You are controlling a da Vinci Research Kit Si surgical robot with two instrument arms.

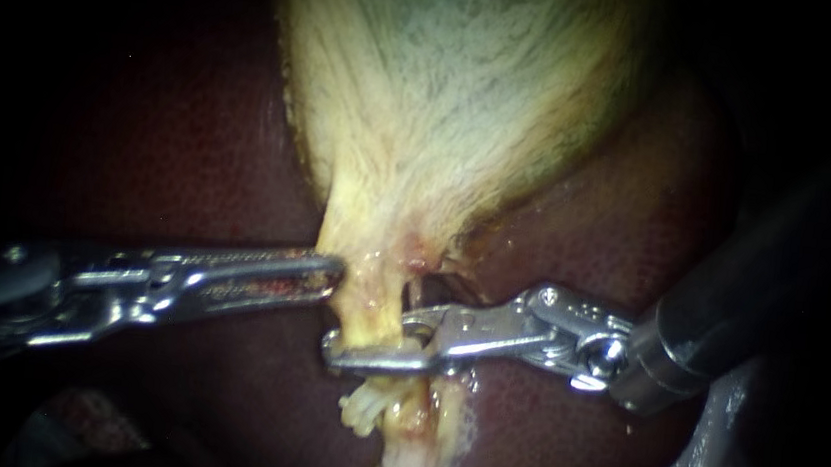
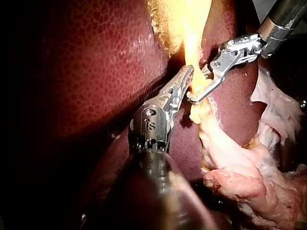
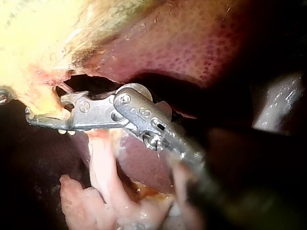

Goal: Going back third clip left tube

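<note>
Right instrument (image 1: 371, 335) has jaws spread around the tube (image 1: 369, 305); left instrument (image 1: 332, 271) pinches the gallbladder (image 1: 448, 96).

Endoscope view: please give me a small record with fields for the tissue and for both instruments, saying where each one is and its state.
liver: dark red, behind everything
gallbladder: pale yellow, narrows downward into a tube
tube: runs down between the two instruments
left instrument: jaws shut, tip against the tube's side
right instrument: jaws open, tube between them
</note>
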